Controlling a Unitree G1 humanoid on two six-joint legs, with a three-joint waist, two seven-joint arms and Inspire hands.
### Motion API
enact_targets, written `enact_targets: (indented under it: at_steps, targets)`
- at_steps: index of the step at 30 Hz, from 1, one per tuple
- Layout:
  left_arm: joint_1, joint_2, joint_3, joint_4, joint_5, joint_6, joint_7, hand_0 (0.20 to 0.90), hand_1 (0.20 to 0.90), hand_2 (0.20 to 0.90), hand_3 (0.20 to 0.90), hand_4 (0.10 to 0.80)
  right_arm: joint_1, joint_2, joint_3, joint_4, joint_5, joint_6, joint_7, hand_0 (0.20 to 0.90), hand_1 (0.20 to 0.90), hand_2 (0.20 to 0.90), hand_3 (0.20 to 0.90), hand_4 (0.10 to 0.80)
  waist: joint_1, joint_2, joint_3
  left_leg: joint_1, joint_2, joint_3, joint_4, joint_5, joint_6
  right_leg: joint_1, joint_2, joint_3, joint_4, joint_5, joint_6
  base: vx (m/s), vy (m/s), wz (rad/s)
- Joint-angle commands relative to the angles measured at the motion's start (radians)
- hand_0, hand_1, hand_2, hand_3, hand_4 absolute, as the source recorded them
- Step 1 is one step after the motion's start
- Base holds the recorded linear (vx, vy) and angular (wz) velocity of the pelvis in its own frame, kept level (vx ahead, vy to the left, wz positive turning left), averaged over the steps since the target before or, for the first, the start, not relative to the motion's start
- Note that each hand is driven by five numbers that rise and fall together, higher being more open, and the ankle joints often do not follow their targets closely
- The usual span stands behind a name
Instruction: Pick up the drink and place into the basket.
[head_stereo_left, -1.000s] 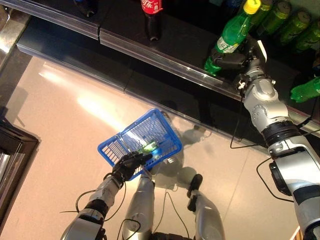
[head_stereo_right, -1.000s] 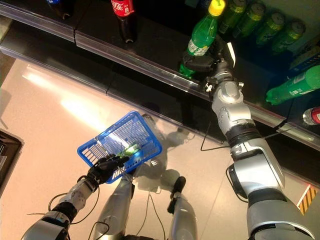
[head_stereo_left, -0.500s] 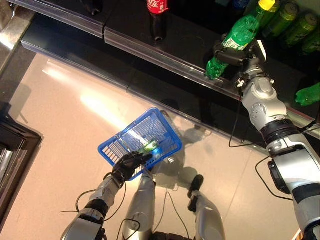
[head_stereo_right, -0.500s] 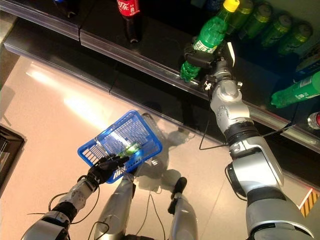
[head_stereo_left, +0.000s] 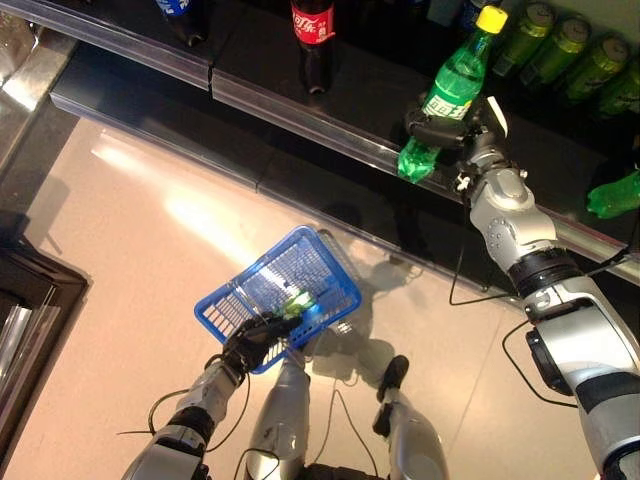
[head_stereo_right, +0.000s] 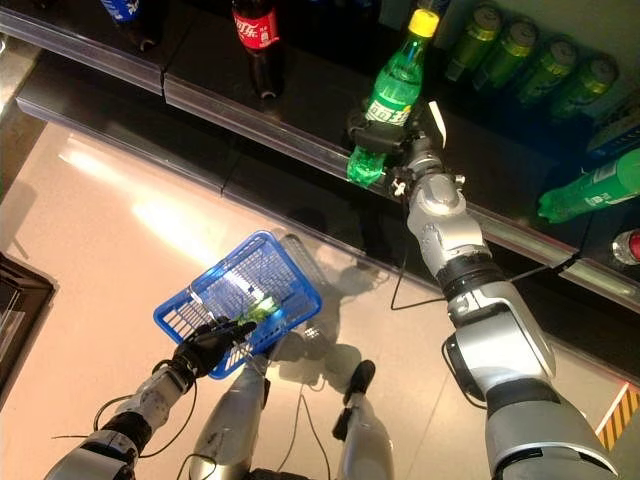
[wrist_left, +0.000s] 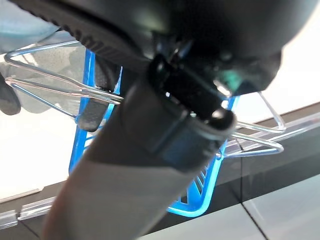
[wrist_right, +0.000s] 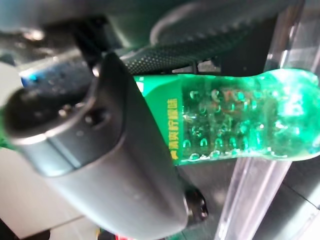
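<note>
Right arm extended up and forward to the shelf edge (head_stereo_left: 330, 120); right hand (head_stereo_left: 455, 130) there, fingers curled round a green bottle (head_stereo_left: 447, 100). Left arm bent low, well below that edge; left hand (head_stereo_left: 255, 338) with fingers curled on the wire handle (wrist_left: 60, 90) of a blue basket (head_stereo_left: 240, 290).

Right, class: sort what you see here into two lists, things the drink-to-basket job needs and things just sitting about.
Job:
- green bottle, held in the right hand
- blue basket, its handle held by the left hand; a green drink is already inside

Lying about:
- cola bottle on the shelf
- blue-label bottle
- green cans at the shelf's back
- lying green bottle
</note>
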Motion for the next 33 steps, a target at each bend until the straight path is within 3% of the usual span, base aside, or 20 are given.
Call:
enact_targets:
  at_steps: [1, 21, 33]
  targets:
    - [0.133, 0.053, -0.056, -0.063, 0.000, -0.034, -0.045, 0.300, 0.300, 0.300, 0.200, 0.100, -0.025, -0.068, -0.051, -0.222, -0.026, -0.127, 0.018, 0.300, 0.300, 0.300, 0.200, 0.100, 0.000, -0.004, -0.189, 0.103, 0.005, 0.071, -0.076, -0.049, 0.017, 0.006, -0.007, -0.021, 0.047, -0.036, 0.011, 0.054, -0.026, 0.09]
    - [0.203, 0.021, 0.023, -0.228, -0.085, -0.023, -0.047, 0.300, 0.300, 0.300, 0.200, 0.100, 0.246, -0.023, -0.100, -0.486, -0.070, -0.093, 0.058, 0.300, 0.300, 0.300, 0.200, 0.100, 0.016, -0.030, -0.354, 0.237, 0.021, 0.065, -0.140, -0.045, 0.007, 0.187, 0.014, -0.060, -0.028, -0.049, 0.010, 0.042, -0.009, 0.04]
    - [0.229, 0.025, 0.029, -0.457, -0.171, -0.035, -0.134, 0.300, 0.300, 0.300, 0.200, 0.100, 0.335, 0.013, -0.082, -0.597, -0.102, -0.118, 0.077, 0.300, 0.300, 0.300, 0.200, 0.100, 0.063, -0.051, -0.367, 0.242, 0.019, 0.022, -0.140, -0.040, -0.001, 0.242, 0.026, -0.109, -0.043, -0.061, 0.004, -0.011, -0.024, 0.09]
